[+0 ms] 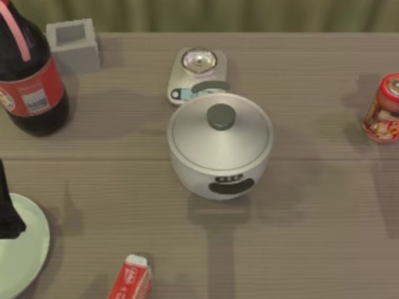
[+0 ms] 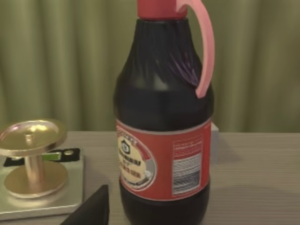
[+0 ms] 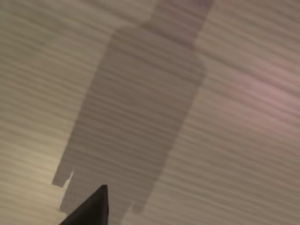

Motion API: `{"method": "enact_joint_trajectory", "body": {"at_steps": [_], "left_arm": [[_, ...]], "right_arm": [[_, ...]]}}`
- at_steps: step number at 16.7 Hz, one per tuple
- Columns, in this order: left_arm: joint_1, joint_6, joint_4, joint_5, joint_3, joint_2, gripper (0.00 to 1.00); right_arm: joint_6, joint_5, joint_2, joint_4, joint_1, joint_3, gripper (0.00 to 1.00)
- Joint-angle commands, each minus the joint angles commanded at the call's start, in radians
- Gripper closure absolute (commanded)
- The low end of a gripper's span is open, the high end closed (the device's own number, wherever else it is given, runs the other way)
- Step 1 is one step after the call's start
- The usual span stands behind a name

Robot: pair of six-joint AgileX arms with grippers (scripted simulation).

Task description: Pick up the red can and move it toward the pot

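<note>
The red can (image 1: pixel 383 109) stands upright at the table's far right edge, with a shiny red top and a red, white and yellow label. The silver-grey pot (image 1: pixel 221 146) sits in the middle of the table, lid on, dark knob up, black handle facing the front. My left arm (image 1: pixel 7 208) is parked at the left edge, far from both. A dark part of my left gripper (image 2: pixel 91 211) shows low in the left wrist view. My right arm is out of the top view. In the right wrist view a dark part of my right gripper (image 3: pixel 89 208) hangs over bare table. Nothing is held.
A big dark bottle (image 1: pixel 28 75) with a red label stands back left beside a grey box (image 1: pixel 73 43). A white kitchen scale (image 1: pixel 197 75) sits just behind the pot. A red-and-white carton (image 1: pixel 131 278) lies at the front, and a pale plate (image 1: pixel 22 249) at front left.
</note>
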Motion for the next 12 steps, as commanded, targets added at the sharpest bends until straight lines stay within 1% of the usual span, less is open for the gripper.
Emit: {"method": "enact_joint_trajectory", "body": {"at_steps": [4, 7, 9, 12], "left_arm": [[0.000, 0.000, 0.000, 0.000, 0.000, 0.000, 0.00], [0.000, 0.000, 0.000, 0.000, 0.000, 0.000, 0.00], [0.000, 0.000, 0.000, 0.000, 0.000, 0.000, 0.00], [0.000, 0.000, 0.000, 0.000, 0.000, 0.000, 0.00]], "right_arm": [[-0.107, -0.008, 0.339, -0.167, 0.013, 0.371, 0.00], [-0.171, -0.016, 0.532, -0.244, 0.023, 0.601, 0.00], [-0.203, -0.022, 0.626, -0.273, 0.030, 0.717, 0.00], [-0.232, -0.027, 0.705, -0.292, 0.036, 0.814, 0.00]]}}
